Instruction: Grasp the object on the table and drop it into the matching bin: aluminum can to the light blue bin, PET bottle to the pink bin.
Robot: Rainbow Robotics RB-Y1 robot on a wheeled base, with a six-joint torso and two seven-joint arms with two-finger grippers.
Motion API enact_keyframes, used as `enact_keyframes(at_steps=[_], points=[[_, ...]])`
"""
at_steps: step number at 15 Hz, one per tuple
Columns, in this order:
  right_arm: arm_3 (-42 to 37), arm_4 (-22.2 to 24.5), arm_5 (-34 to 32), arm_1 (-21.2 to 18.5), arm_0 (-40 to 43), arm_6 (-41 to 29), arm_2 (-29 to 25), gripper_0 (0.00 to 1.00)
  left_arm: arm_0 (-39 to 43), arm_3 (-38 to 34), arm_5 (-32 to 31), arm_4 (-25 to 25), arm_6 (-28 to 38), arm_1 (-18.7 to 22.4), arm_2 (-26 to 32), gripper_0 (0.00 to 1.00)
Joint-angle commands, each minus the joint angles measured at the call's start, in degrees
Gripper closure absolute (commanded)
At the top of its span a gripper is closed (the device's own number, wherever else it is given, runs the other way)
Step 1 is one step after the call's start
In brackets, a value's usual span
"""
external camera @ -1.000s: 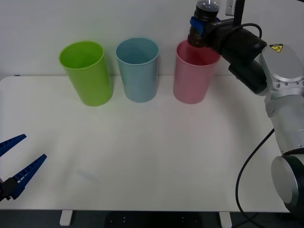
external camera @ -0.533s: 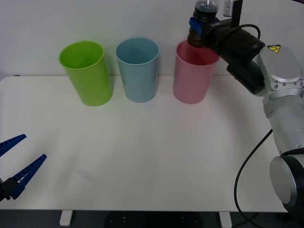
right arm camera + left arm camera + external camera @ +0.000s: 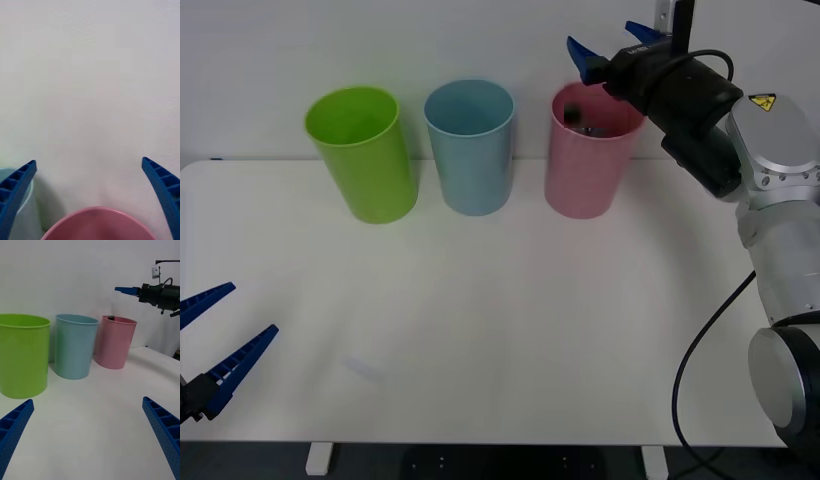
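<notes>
Three tall smooth plastic cup-shaped bins stand in a row at the far edge of the wide white flat tabletop (image 3: 510, 330): lime green bin (image 3: 363, 153), pale blue bin (image 3: 470, 146), pink bin (image 3: 585, 152). My right gripper (image 3: 612, 42) hangs just above the pink bin's mouth, blue ribbed fingers (image 3: 582, 53) spread wide apart, nothing held between them. Released. From the right wrist the two fingers (image 3: 15, 191) sit at the corners with the pink rim (image 3: 98, 223) directly below and between them, a bit of the pale blue bin (image 3: 22, 210) beside the one finger.

Small dark-bodied clear plastic bottle with black cap (image 3: 583, 112) is below my right gripper, inside the pink bin, seen as a dark shape just under the rim toward the blue bin's side. In the left wrist view its dark top (image 3: 111, 317) just pokes above the pink rim (image 3: 114, 341). Cannot tell whether it is upright or tilted.

My left gripper (image 3: 208, 345) is parked well above the near left edge of the table, well apart from all bins, fingers (image 3: 15, 423) open wide and empty. Ahead of it: green bin (image 3: 23, 354) nearest, blue (image 3: 75, 346) next, pink farthest, with my right gripper (image 3: 129, 290) above and beyond the pink one. Bins stand close beside each other, not touching.
</notes>
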Motion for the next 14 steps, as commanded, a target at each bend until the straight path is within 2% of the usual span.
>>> enact_keyframes(at_steps=[1,5,14], points=[[-2.76,-0.29,-0.57,0.0,2.02,-0.07,-0.78,0.0,0.0,0.0,0.0,0.0,0.0,0.0,0.0,0.0],[-13.22,-0.55,-1.27,-0.26,9.93,-1.3,-0.78,0.0,0.0,0.0,0.0,0.0,0.0,0.0,0.0,0.0],[-33.26,-6.09,-3.21,-3.95,29.71,-4.38,-0.78,0.0,0.0,0.0,0.0,0.0,0.0,0.0,0.0,0.0]])
